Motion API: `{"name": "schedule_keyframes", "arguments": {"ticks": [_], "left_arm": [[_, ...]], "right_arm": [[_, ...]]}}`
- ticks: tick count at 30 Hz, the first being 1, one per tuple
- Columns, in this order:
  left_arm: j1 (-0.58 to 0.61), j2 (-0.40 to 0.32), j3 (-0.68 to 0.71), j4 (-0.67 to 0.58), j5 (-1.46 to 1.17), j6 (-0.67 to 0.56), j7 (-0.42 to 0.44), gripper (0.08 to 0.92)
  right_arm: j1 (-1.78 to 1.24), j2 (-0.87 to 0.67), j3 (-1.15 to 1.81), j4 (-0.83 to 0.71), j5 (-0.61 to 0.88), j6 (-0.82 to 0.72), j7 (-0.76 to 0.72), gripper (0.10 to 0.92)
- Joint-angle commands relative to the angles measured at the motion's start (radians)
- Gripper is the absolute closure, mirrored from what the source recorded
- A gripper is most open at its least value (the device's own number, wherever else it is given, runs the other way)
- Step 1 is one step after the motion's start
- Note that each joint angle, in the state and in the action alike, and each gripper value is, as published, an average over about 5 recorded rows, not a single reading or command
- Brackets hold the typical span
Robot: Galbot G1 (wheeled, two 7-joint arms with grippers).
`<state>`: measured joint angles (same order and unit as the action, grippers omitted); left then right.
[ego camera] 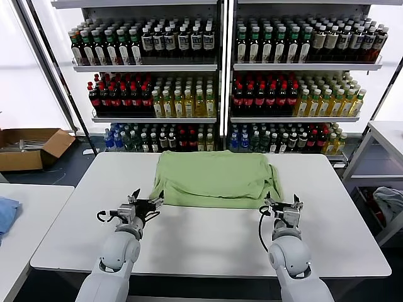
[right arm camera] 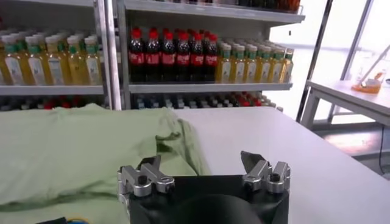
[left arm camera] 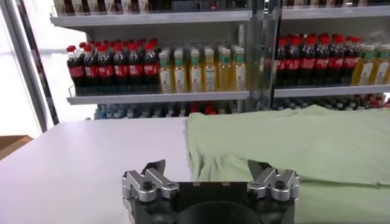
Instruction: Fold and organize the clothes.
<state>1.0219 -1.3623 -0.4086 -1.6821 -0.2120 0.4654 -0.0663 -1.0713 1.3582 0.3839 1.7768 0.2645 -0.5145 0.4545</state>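
Observation:
The clothes are a light green shirt (ego camera: 213, 178) lying folded on the far half of the white table (ego camera: 208, 242), plain side up. It also shows in the left wrist view as the green shirt (left arm camera: 286, 146) and in the right wrist view as the same shirt (right arm camera: 73, 146). My left gripper (ego camera: 146, 201) hovers open just before the shirt's near left corner, with nothing held. At the near right corner my right gripper (ego camera: 281, 204) is open too, its jaws empty. Both sets of fingers stand wide apart in the wrist views.
Shelves of bottles (ego camera: 214, 82) stand behind the table. A cardboard box (ego camera: 28, 148) lies on the floor at the left, and a side table with a blue cloth (ego camera: 6, 214) is nearer. Another table (ego camera: 387, 135) stands at the right.

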Motion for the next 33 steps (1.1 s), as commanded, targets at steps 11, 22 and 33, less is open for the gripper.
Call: {"name": "schedule_keyframes", "arguments": {"ticks": [11,22,33], "left_arm": [[-0.051,0.000,0.016,0.100,0.002,0.000,0.000,0.177],[-0.061,0.004,0.029,0.128,0.014,0.025,0.012,0.351],[-0.062,0.007,0.039,0.131,0.014,0.085,0.034,0.672]], "right_arm": [[0.049,0.006,0.002,-0.094,0.011,-0.012,0.003,0.203],[0.088,0.032,-0.014,-0.156,0.011,-0.016,0.001,0.431],[0.071,0.027,-0.012,-0.169,0.013,-0.022,-0.012,0.752]]}}
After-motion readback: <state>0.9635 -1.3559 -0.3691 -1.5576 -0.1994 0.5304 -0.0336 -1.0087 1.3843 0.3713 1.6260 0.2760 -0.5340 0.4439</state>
